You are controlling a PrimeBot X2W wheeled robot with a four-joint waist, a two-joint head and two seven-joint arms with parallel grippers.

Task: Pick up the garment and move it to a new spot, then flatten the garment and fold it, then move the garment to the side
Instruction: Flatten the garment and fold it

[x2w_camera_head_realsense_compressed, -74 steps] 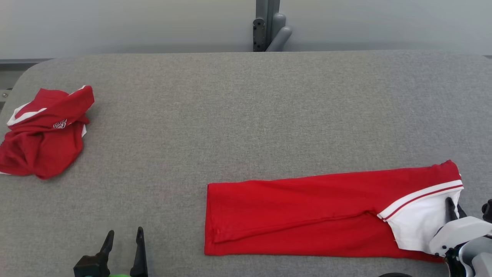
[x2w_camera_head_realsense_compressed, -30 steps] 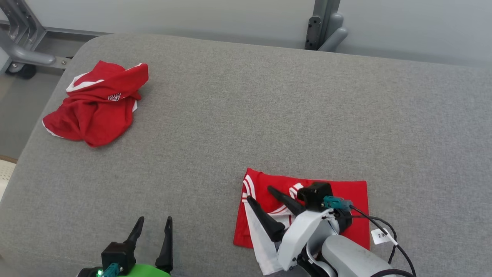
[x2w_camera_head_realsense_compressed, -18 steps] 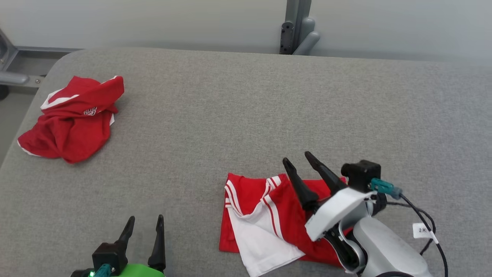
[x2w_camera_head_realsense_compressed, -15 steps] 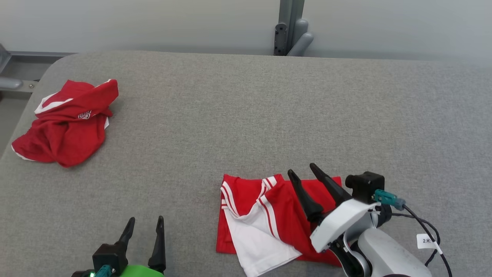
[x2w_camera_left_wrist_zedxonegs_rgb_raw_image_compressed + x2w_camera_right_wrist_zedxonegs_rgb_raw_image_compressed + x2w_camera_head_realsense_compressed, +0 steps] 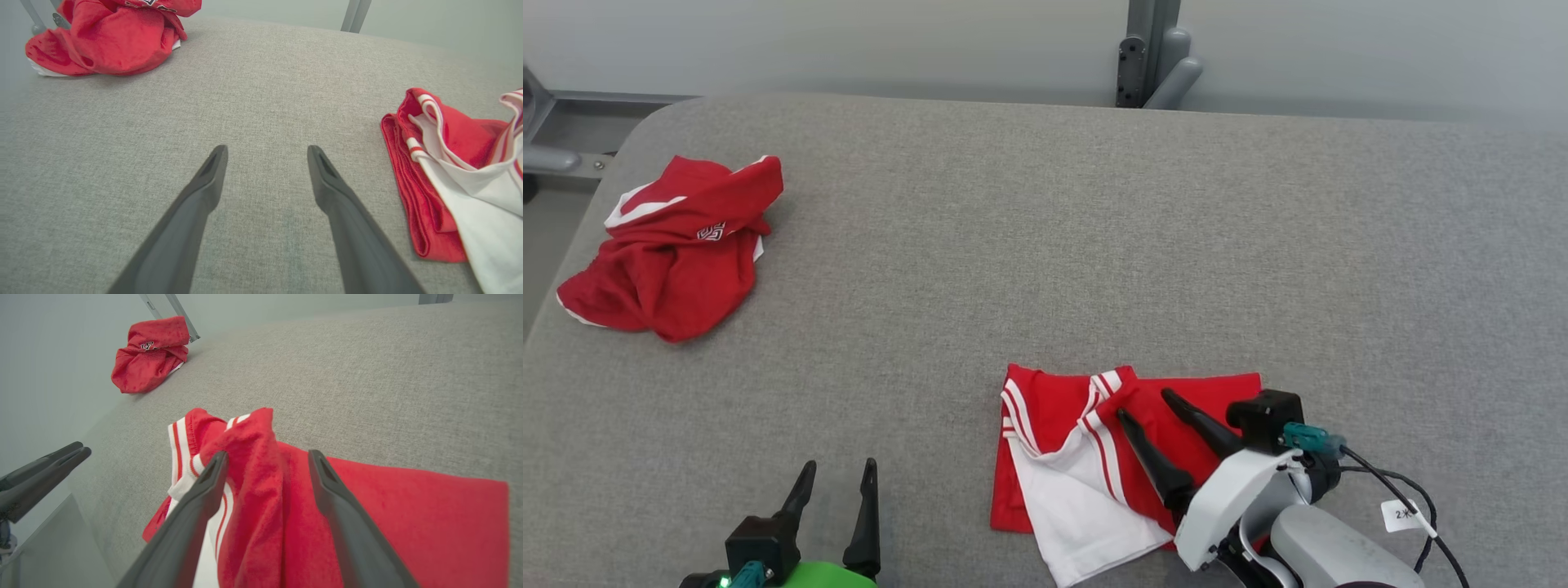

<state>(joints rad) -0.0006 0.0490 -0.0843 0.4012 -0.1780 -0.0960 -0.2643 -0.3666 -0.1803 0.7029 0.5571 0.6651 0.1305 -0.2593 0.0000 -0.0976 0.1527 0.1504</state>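
The garment (image 5: 1062, 408), red with a white striped panel, lies folded in a short stack near the table's front edge, right of centre. Its white end flops toward the front. My right gripper (image 5: 1145, 406) is open over the stack's middle, fingers pointing far-left. In the right wrist view a raised red fold (image 5: 253, 457) of the garment stands between the spread fingers (image 5: 196, 498), which are not pinching it. My left gripper (image 5: 840, 467) is open at the lower left, with bare table between its fingers (image 5: 192, 204). The garment's edge (image 5: 412, 179) lies to its right.
A second red garment (image 5: 678, 245) lies crumpled at the far left of the grey padded table (image 5: 1045, 245), close to the rounded left edge. A grey metal post (image 5: 1147, 53) stands behind the far edge. My left gripper's fingers (image 5: 45, 465) show in the right wrist view.
The long red strip has been folded over into a short stack. My right gripper let go of the striped end, rose, then came lower over the stack. The head view has shifted.
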